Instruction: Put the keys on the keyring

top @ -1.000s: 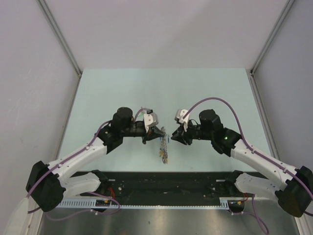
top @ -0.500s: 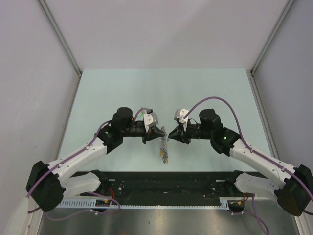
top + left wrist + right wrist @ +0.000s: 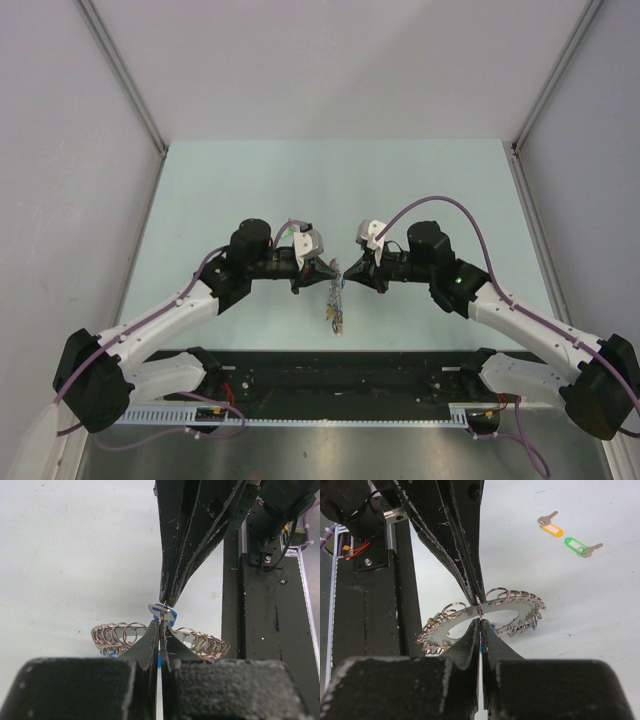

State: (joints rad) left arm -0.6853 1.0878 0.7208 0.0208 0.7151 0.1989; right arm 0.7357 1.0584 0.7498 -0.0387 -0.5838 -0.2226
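The right gripper (image 3: 480, 622) is pinching shut beside the blue tag (image 3: 170, 614), tip to tip with the left gripper (image 3: 160, 625) clamping the keyring (image 3: 512, 607) — a sideways tug could be wrenching it loose. The orange key (image 3: 551, 528) and green key (image 3: 576, 544) are lying on the counter (image 3: 600, 605) beyond.

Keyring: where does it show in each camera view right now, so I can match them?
Top external: keyring centre, seen edge-on.
Left wrist: keyring lower centre, spread to both sides.
Right wrist: keyring centre frame.
Shared landmark: left gripper and right gripper tips meeting at its rim.
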